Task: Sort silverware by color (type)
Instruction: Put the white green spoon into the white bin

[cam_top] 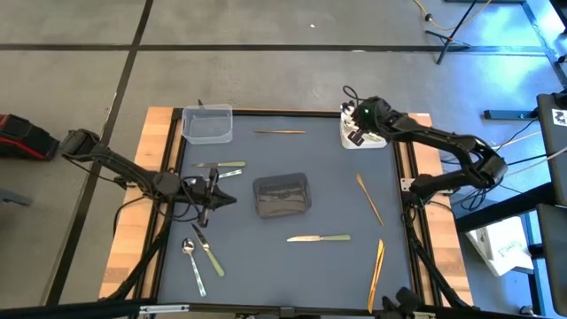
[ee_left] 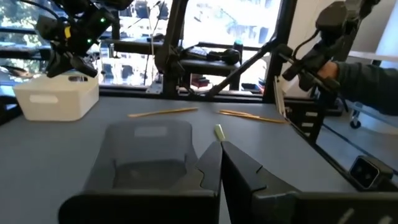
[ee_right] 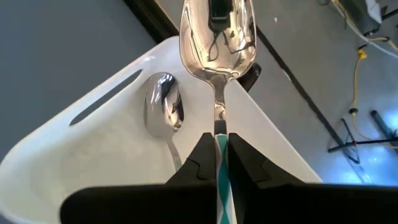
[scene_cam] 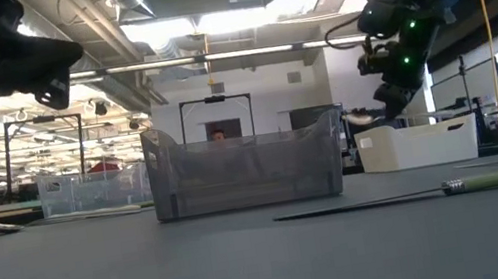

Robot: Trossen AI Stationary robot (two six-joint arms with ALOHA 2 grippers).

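**A:** Hovering over the white tub [ee_right: 81, 155] at the table's far right corner, the right gripper [ee_right: 217, 146] pinches a silver spoon [ee_right: 217, 37] by its neck, bowl pointing out past the rim; how should the drop go?

**B:** Judging by the wrist view, lower a little and bring the bowl inside the walls before letting go; released now, the spoon might strike the rim and tip out; a second spoon [ee_right: 163, 109] already lies in that tub, so landing alongside it seems best.

**A:** And the other containers?

**B:** From overhead, the clear tub [cam_top: 207, 124] at the far left and the dark grey tub [cam_top: 282, 194] mid-table show nothing I can make out inside; green-handled knives [cam_top: 318, 237], gold pieces [cam_top: 369, 199] and one more spoon [cam_top: 192, 263] lie loose on the mat.

**A:** The left gripper [cam_top: 211, 197]?

**B:** Waiting above the table's left side; fingers together, nothing between them.
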